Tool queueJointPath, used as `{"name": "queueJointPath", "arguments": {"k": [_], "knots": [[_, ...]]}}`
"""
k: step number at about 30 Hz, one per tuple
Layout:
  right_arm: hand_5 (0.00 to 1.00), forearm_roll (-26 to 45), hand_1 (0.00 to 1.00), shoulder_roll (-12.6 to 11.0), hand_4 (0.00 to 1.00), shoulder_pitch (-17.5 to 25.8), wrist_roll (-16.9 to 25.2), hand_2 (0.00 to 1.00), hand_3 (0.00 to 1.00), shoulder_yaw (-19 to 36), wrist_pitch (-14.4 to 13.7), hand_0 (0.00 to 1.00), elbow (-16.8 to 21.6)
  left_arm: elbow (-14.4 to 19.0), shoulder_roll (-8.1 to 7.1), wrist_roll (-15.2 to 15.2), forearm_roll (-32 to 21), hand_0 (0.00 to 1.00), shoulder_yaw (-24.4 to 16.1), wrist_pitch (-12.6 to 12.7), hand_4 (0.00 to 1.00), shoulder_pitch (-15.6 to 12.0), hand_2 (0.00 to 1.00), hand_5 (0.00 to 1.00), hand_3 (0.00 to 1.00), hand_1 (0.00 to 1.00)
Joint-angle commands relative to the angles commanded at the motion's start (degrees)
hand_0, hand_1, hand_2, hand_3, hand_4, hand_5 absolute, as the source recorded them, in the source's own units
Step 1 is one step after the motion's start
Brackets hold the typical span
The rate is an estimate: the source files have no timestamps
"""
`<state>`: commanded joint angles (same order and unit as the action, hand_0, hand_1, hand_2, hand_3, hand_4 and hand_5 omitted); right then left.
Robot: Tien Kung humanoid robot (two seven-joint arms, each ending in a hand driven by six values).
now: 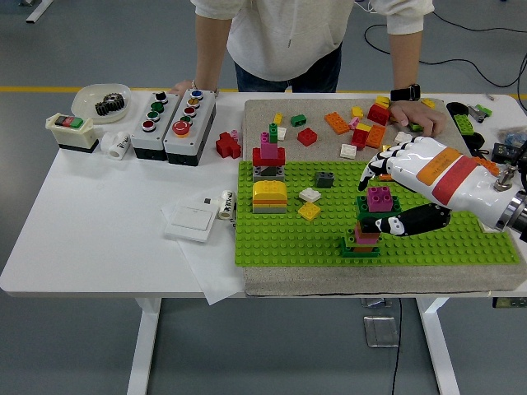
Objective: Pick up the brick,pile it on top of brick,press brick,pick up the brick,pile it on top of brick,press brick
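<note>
A tower of stacked bricks (pixel 366 234) stands on the green baseplate (pixel 280 239), with a magenta brick (pixel 380 197) on a dark green one at its top. My right hand (pixel 375 200), white with an orange and red band, reaches in from the right around the tower's top. Its thumb (pixel 394 225) lies against the tower's near side below the magenta brick. Its fingers (pixel 372 169) arch just behind and above that brick, and a gap shows between them and it. The hand is open. My left arm is out of view.
On the baseplate stand a red and pink tower (pixel 268 155), a yellow block (pixel 269 196), and small yellow, white and grey bricks. Loose bricks (pixel 354 127) lie on the grey mat behind, where a person's hand (pixel 416 115) rests. Button boxes (pixel 173 115) stand at the left.
</note>
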<state>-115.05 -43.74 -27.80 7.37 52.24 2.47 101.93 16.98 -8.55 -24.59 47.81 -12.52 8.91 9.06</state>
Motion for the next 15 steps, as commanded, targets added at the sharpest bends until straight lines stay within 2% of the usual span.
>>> {"name": "queueJointPath", "arguments": {"k": [8,9,15], "knots": [[0.511,-0.4,0.574,0.2,0.793,0.5,-0.1,0.612,0.555,0.8,0.1,0.517,0.0,0.0,0.03,0.2,-0.5,0.443,0.3,0.1,0.659,0.2,0.563,0.795,0.622,0.542],[0.506,-0.4,0.571,0.2,0.765,0.5,-0.1,0.609,0.546,0.8,0.2,0.514,0.0,0.0,0.03,0.2,-0.6,0.444,0.3,0.1,0.659,0.2,0.563,0.795,0.623,0.543],[0.493,-0.7,0.566,0.2,0.751,0.7,-0.1,0.606,0.545,1.1,0.3,0.507,-0.8,0.1,0.09,0.2,-0.7,0.444,0.4,0.1,0.658,0.4,0.564,0.795,0.624,0.542]]}}
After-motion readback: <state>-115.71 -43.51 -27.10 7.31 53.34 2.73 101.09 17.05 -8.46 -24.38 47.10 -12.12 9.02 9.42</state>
